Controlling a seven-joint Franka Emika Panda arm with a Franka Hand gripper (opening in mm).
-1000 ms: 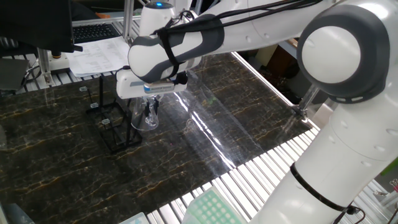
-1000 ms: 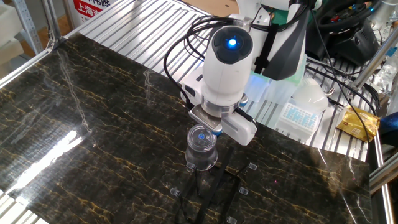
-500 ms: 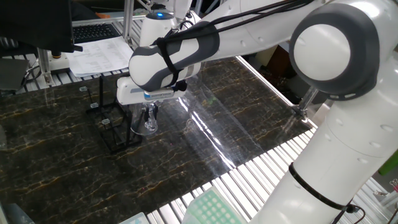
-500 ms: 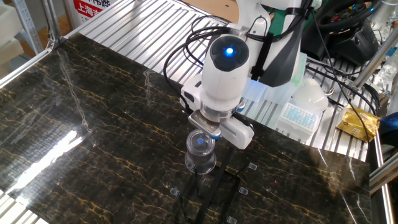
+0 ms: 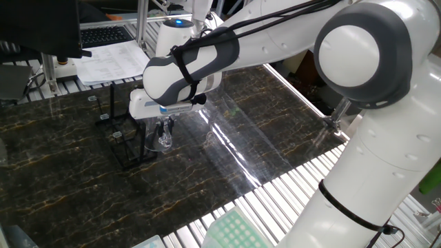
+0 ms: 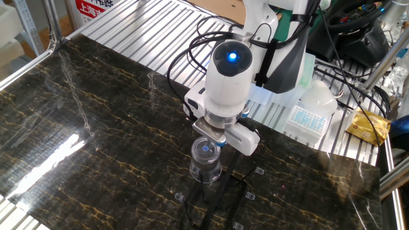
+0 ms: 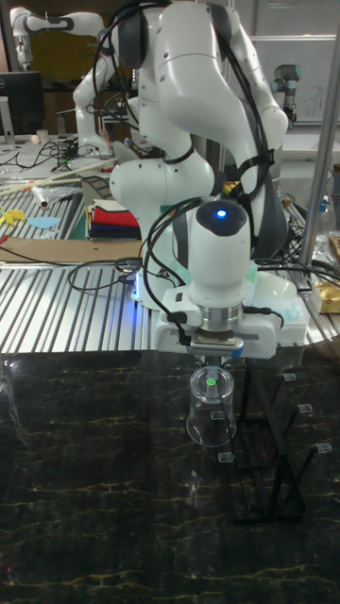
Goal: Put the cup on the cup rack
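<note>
Hanging straight down over a dark marbled table (image 6: pixel 96 128), the white robot arm's gripper (image 7: pixel 213 362) holds a clear glass cup (image 7: pixel 212 408). In the tall fixed view the cup is upside down, its narrow base up under the gripper and its wide mouth facing the table. The fingers (image 5: pixel 165 128) are against the glass, and the jaws appear to pinch the cup, though the exact grip and which part of the cup they hold are hard to make out through the clear glass. The cup's rim sits just above the table.

The black wire cup rack (image 7: pixel 274 453) stands just to the right of the cup in the tall fixed view, with thin upright pegs and small pale caps on them. In one fixed view the rack (image 5: pixel 124 138) sits just left of the cup (image 5: pixel 160 135), very close to it. In the other fixed view the cup (image 6: pixel 206 163) is just above the rack (image 6: pixel 220 198) in the picture.

A blue light glows on the arm's wrist (image 6: pixel 230 56). Slatted metal surfaces (image 6: pixel 140 32) border the table.
</note>
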